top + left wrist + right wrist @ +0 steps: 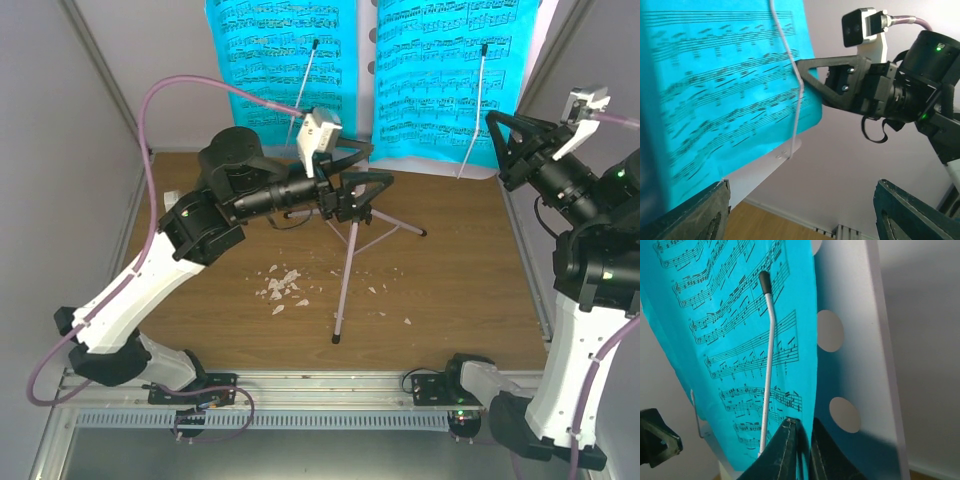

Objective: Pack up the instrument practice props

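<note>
Cyan sheet-music pages (290,60) rest on the lilac stand's perforated plate (855,370), the right pincer (801,426) clamped on one page's edge, the left pincer (802,200) spread wide apart.

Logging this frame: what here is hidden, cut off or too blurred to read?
- Sheet-music pages: tops cut off by the top external view's upper edge.
- Music stand: its hub is hidden under the left arm, top external.
- Left wrist: the page's notes nearest the lens are blurred.
- Right gripper: fingers cut by the right wrist view's lower edge.
</note>
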Action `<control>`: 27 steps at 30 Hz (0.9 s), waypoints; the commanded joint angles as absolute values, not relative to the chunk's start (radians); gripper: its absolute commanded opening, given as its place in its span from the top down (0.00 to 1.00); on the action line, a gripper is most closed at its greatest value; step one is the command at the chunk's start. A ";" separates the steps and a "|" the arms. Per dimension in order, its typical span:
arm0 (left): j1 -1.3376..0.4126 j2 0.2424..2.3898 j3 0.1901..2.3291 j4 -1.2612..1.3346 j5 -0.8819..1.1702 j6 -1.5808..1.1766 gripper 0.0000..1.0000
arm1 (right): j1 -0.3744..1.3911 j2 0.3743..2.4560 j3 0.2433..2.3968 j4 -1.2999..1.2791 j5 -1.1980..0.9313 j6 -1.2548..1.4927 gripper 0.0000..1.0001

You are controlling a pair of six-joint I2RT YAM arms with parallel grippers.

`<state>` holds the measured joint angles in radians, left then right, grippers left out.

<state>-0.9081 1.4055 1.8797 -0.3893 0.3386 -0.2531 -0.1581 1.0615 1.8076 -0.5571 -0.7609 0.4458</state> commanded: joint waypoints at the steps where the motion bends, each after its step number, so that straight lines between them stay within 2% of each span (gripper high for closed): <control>1: -0.986 1.480 1.948 -0.280 0.313 -0.247 0.22 | -0.161 1.035 1.782 -0.500 -0.749 0.452 0.95; 3: -1.029 1.527 1.986 -0.254 0.270 -0.239 0.22 | -0.162 1.025 1.768 -0.493 -0.748 0.450 0.99; 10: -1.103 1.628 2.019 -0.070 0.175 -0.281 0.23 | -0.161 0.986 1.701 -0.457 -0.750 0.453 1.00; 20: -1.111 1.800 2.183 0.040 0.124 -0.337 0.26 | -0.162 0.950 1.628 -0.420 -0.773 0.465 0.99; 24: -1.112 1.885 2.310 0.015 0.126 -0.341 0.30 | -0.163 0.945 1.613 -0.404 -0.786 0.475 0.99; 27: -1.111 1.928 2.347 0.025 0.130 -0.347 0.38 | -0.162 0.945 1.607 -0.397 -0.790 0.476 1.00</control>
<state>-1.1049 1.8824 2.2871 -0.0479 0.1452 -0.3328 -0.1581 0.9535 1.6180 -0.4248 -0.7658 0.4610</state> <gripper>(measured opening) 0.666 0.017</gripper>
